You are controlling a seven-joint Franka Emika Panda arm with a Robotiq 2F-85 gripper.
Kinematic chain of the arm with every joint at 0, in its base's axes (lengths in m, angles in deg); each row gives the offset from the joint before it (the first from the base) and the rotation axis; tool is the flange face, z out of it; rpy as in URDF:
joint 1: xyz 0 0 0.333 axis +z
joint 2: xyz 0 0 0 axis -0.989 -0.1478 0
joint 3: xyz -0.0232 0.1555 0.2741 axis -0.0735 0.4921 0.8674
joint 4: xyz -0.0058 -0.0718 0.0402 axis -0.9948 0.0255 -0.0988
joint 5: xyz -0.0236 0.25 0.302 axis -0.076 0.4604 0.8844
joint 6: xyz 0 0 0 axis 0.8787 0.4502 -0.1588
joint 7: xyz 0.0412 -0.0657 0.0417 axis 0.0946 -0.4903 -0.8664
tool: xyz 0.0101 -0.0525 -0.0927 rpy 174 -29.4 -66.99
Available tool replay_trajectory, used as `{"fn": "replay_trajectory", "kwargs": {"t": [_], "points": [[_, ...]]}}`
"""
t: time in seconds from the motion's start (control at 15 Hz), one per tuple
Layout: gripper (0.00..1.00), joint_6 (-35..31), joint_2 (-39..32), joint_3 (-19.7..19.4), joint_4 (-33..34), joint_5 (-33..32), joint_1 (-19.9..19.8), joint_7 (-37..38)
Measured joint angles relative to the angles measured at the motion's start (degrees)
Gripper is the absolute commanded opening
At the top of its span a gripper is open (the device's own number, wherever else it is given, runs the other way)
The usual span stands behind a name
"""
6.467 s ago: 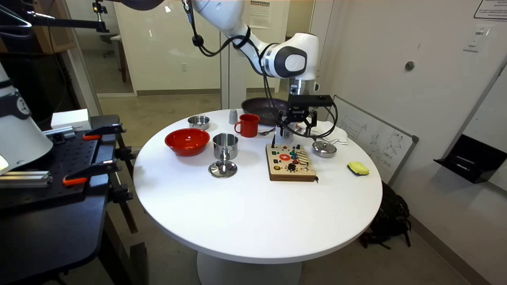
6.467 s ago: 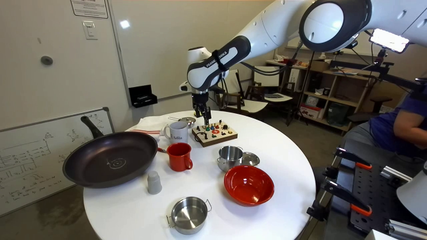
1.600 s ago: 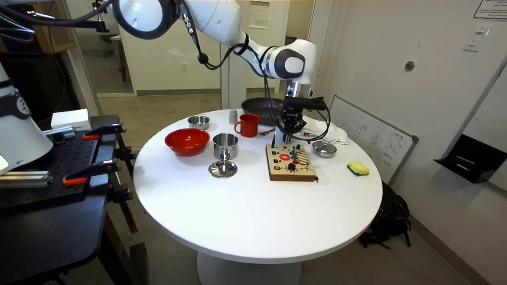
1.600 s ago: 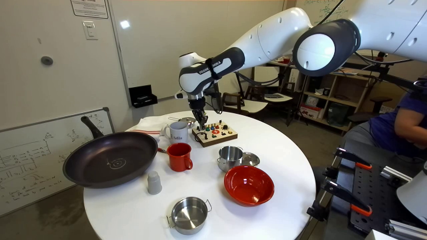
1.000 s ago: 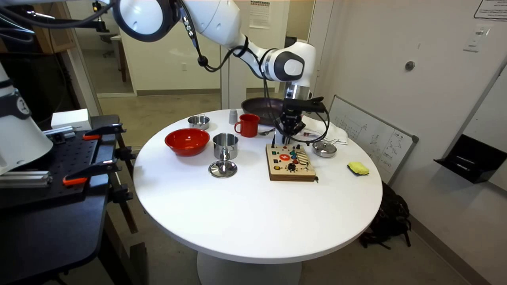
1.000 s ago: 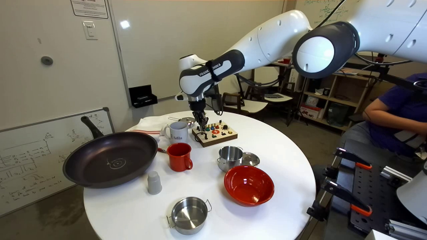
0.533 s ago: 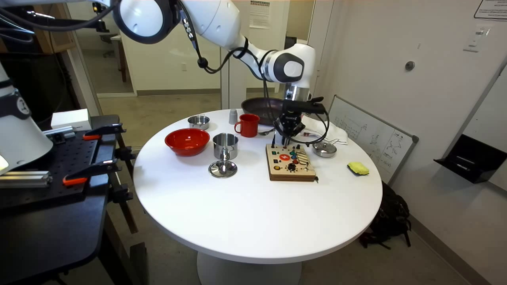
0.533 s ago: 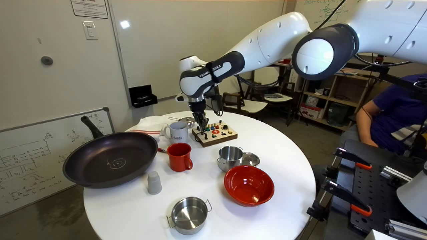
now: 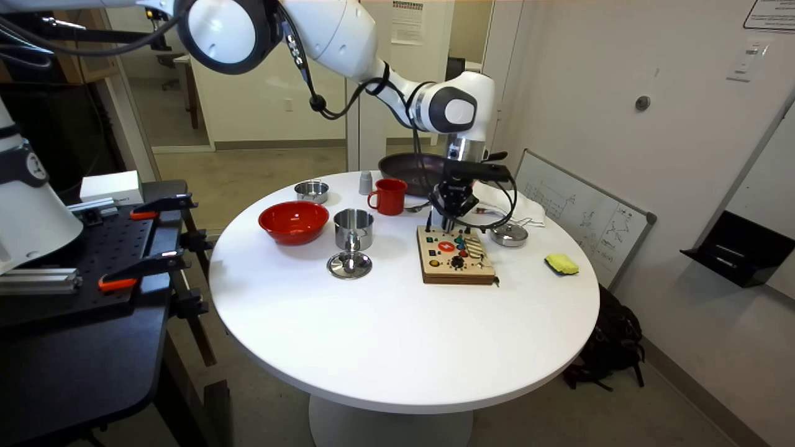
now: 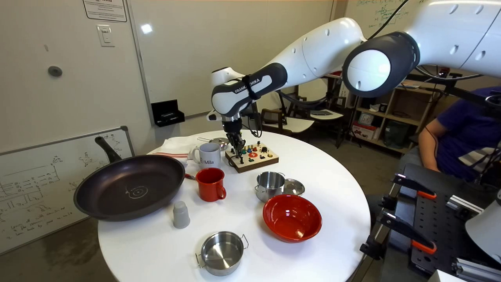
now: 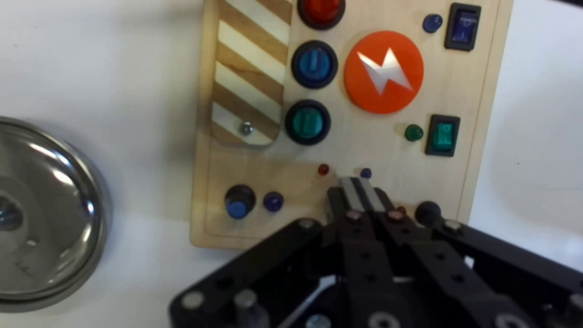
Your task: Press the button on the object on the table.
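Tool (image 11: pixel 357 182): pressed together, its fingers (image 11: pixel 350 193) side by side with only a thin dark line between; it points down over the board (image 11: pixel 360 143), tips just beside a small blue piece (image 11: pixel 365 173) and near a small red piece (image 11: pixel 323 169); whether they touch, I cannot tell.
Board: wooden, flat on the surface (image 9: pixel 397 335), below the tool, whose tips stand over the end nearest the pale mug (image 10: pixel 209 156).
Board face: red disc (image 11: pixel 387 95) marked in silver, then green switch (image 11: pixel 307 122), blue switch (image 11: pixel 314 64) and red switch (image 11: pixel 321 10) in a row, a striped plate (image 11: pixel 248 68) alongside.
Pale mug: upright, lettered, close by the board.
Silver lid (image 11: pixel 50 223): beside the board, apart from it.
Red mug (image 10: pixel 209 192): upright, near the pale mug.
Silver pot (image 10: pixel 267 192): upright, between the board and the red bowl (image 10: pixel 292 225) in both exterior views.
Black pan (image 10: pixel 129 172): farther off, by the surface's rim.
Person (image 10: pixel 458 137): in purple, away from the surface, partly in frame.
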Motion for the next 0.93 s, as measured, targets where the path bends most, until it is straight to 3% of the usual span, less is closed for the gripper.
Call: {"fn": "replay_trajectory", "kwargs": {"t": [0.93], "points": [[0.05, 0.09, -1.64, -0.03, 2.62, 0.00, 0.00, -1.92]]}}
